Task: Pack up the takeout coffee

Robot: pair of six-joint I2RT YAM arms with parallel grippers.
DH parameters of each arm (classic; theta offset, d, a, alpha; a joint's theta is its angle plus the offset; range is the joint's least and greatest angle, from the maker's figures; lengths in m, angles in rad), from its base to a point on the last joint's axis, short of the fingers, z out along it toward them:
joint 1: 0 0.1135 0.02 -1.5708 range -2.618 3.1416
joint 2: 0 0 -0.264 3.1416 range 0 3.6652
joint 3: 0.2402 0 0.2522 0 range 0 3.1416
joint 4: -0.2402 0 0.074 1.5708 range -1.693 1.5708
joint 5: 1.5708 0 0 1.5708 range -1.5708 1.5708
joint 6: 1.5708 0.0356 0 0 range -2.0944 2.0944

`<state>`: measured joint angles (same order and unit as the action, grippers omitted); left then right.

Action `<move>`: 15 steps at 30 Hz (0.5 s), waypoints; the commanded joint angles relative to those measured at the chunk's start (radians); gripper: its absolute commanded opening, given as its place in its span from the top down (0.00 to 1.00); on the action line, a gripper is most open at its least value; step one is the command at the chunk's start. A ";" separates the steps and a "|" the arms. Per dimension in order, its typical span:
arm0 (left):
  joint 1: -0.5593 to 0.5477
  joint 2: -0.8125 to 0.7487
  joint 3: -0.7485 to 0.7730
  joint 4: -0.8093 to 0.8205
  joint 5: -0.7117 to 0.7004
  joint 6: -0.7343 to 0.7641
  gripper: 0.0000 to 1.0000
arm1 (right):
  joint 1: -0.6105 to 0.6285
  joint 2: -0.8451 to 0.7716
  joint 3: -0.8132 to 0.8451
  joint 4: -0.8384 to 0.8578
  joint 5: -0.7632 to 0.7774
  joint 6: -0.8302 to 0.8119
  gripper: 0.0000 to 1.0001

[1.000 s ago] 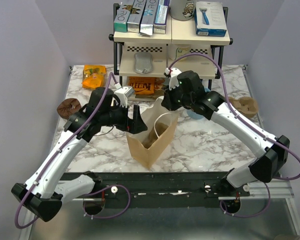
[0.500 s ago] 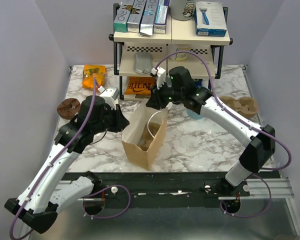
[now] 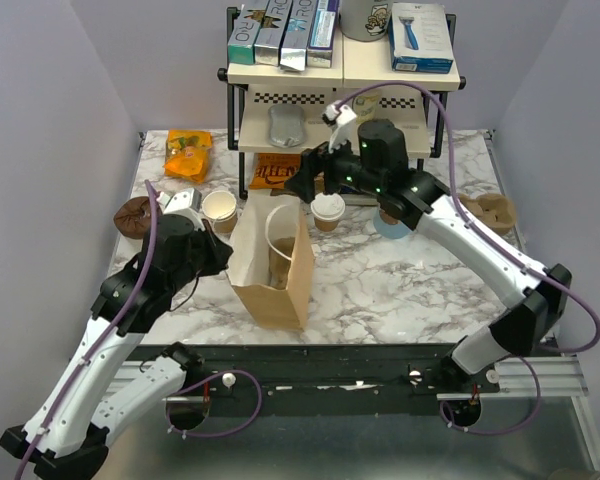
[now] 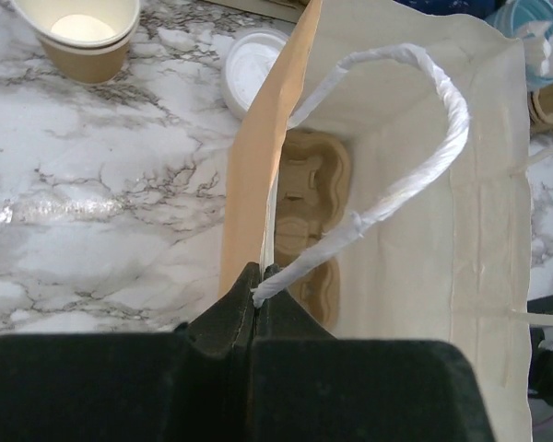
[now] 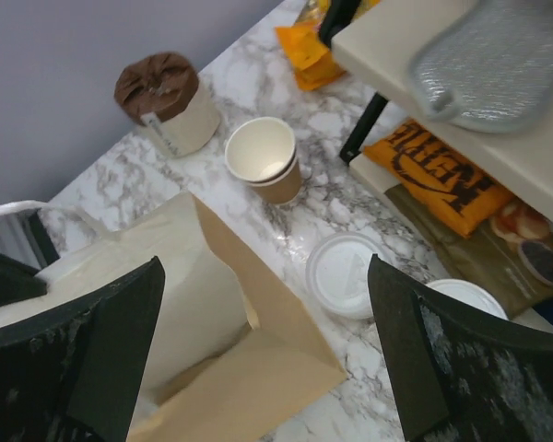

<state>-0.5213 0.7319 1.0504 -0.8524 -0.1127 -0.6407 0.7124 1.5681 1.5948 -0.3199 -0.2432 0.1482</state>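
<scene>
Beyond the paper bag (image 3: 292,288), takeout coffee (image 3: 328,211), lidless cup (image 3: 220,210) alongside

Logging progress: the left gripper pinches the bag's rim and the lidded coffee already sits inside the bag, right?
No. The left gripper pinches the rim of the bag, but the lidded coffee stands on the table beside the bag; see the top external view.

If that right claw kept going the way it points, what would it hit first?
Probably the rim of the open paper bag, which lies between the right gripper's open fingers; the lidded coffee cup stands just beside that line. Depth is unclear.
</scene>
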 commanded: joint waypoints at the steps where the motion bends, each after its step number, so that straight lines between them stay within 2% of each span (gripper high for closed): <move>1: -0.005 -0.041 -0.010 -0.079 -0.107 -0.114 1.00 | -0.008 -0.131 -0.122 0.126 0.319 0.166 0.00; 5: -0.005 -0.072 -0.007 -0.093 -0.091 -0.148 0.99 | -0.011 -0.195 -0.202 0.113 0.418 0.194 0.00; 10: -0.005 -0.069 -0.015 -0.068 -0.048 -0.149 0.87 | -0.011 -0.273 -0.311 0.098 0.481 0.255 0.00; 13: -0.005 -0.063 -0.030 -0.014 0.008 -0.130 0.78 | -0.011 -0.292 -0.361 0.091 0.467 0.274 0.00; 15: -0.005 -0.060 -0.039 0.030 0.051 -0.123 0.59 | -0.011 -0.290 -0.384 0.087 0.452 0.290 0.00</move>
<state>-0.5213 0.6632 1.0344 -0.9020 -0.1520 -0.7685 0.7010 1.2942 1.2484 -0.2317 0.1722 0.3855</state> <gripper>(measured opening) 0.276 0.998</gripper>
